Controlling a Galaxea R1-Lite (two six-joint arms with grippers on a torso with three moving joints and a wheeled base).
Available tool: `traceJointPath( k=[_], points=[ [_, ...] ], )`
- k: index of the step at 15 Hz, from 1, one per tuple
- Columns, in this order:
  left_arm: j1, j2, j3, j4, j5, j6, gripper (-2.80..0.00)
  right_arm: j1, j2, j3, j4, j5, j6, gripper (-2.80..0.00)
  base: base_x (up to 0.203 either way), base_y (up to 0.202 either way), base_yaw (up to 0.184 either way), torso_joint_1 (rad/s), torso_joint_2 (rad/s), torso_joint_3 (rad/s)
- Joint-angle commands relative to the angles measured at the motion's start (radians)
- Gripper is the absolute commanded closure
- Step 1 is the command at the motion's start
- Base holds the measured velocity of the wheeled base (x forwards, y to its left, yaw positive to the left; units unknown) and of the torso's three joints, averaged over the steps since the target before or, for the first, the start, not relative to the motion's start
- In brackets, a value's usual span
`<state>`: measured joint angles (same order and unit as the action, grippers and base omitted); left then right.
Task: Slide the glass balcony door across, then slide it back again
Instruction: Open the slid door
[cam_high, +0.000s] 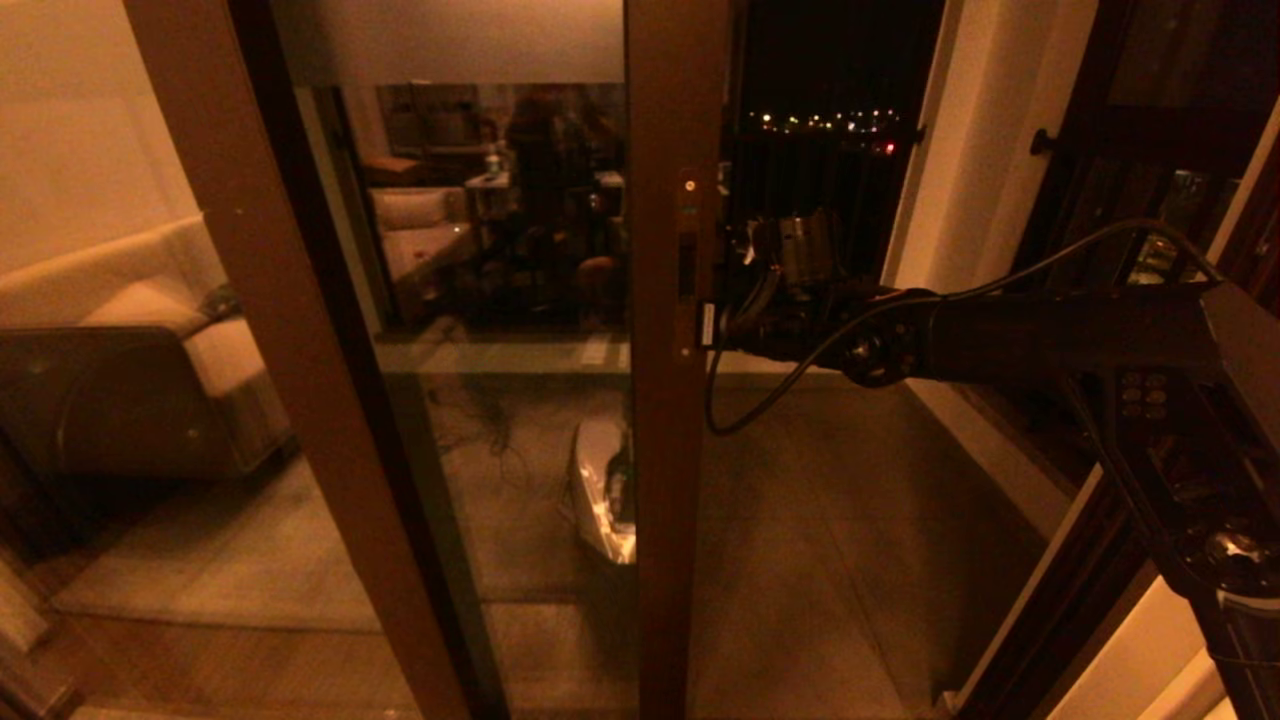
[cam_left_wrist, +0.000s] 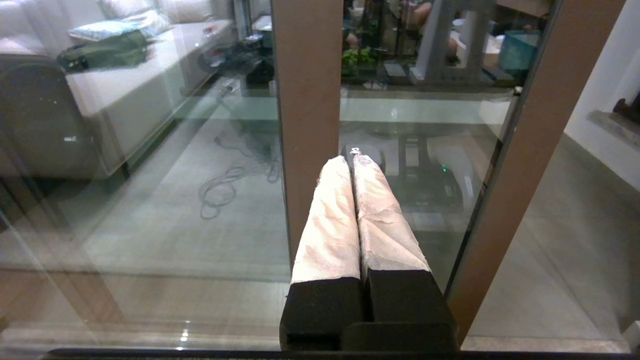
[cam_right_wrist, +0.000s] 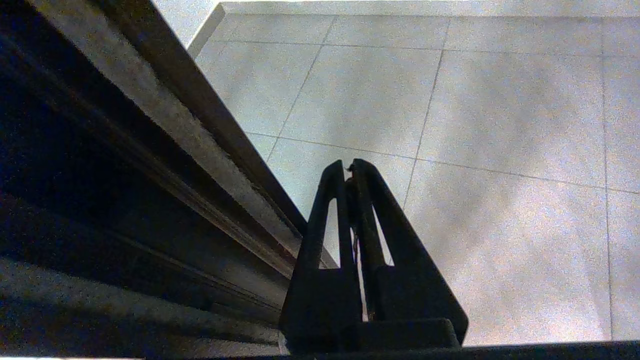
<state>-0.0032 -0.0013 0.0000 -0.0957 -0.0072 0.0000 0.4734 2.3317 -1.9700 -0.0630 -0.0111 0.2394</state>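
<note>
The glass balcony door (cam_high: 500, 300) stands before me, its brown stile (cam_high: 668, 450) near the middle of the head view. The stile carries a narrow handle slot (cam_high: 688, 255). My right arm reaches in from the right, and my right gripper (cam_high: 712, 326) sits at the stile's open edge, just below the slot. In the right wrist view the right gripper (cam_right_wrist: 348, 167) is shut on nothing, above the tiled floor. My left gripper (cam_left_wrist: 350, 159), with white-wrapped fingers (cam_left_wrist: 330, 220), is shut and points at the glass low down. It is outside the head view.
To the right of the stile the doorway is open onto the balcony floor (cam_high: 830, 520). A white wall (cam_high: 960, 200) and a dark window frame (cam_high: 1120, 130) bound it on the right. The door's upright edge runs beside my right gripper. A second brown frame (cam_high: 250, 300) stands at the left.
</note>
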Motion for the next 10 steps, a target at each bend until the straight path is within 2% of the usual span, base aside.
traceJointPath(
  k=[1,10],
  points=[
    [0.000,0.001,0.038,-0.001,0.000,0.000,0.00,-0.006,0.001,0.000,-0.002,0.000,0.001,0.00,0.000,0.000,0.000,0.000,0.00,0.000],
    [0.000,0.001,0.038,-0.001,0.001,0.000,0.00,0.008,0.001,0.000,-0.021,0.026,0.000,0.00,0.000,0.000,0.000,0.000,0.00,0.000]
  ],
)
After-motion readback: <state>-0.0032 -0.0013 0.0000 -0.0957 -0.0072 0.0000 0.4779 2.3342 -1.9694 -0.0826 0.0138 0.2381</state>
